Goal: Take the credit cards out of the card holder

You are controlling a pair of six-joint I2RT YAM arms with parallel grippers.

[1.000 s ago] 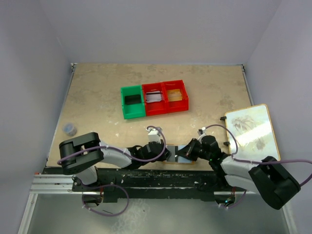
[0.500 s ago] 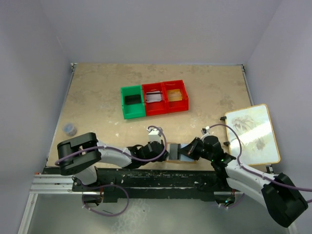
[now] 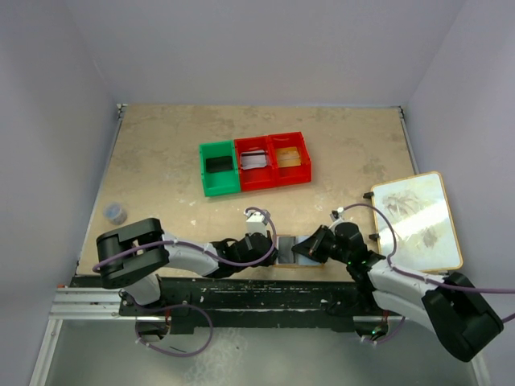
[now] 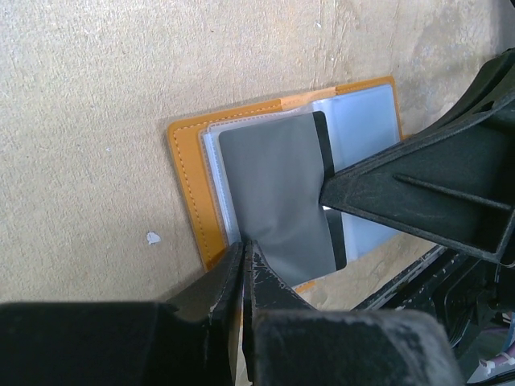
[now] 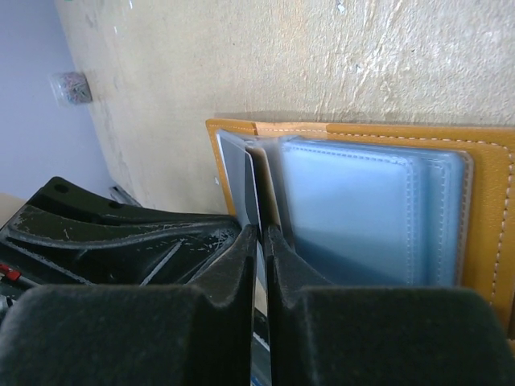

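Pale walls close in a tan worktop (image 3: 161,161), and both arms reach in low from its near edge. A large white board with a tan rim (image 3: 414,217) lies at the right edge. Toward the middle sits a row of three bins, one green bin (image 3: 219,188) on the left and two red bins (image 3: 278,178) beside it, each with something flat inside.

The card holder (image 4: 189,185) lies open and flat at the middle of the near edge, orange cover down and pale blue pockets up, right between the two grippers. The left gripper (image 4: 244,251) comes at it from the left with its fingers pressed together, tips touching the near rim of the left half; I cannot tell whether they pinch anything. The right gripper (image 5: 260,233) reaches over the right half, its jaws drawn to a thin slit with the edge of a grey card (image 4: 273,193) caught between them. That card has a black strip along one side and still sits mostly over the left-hand pocket.
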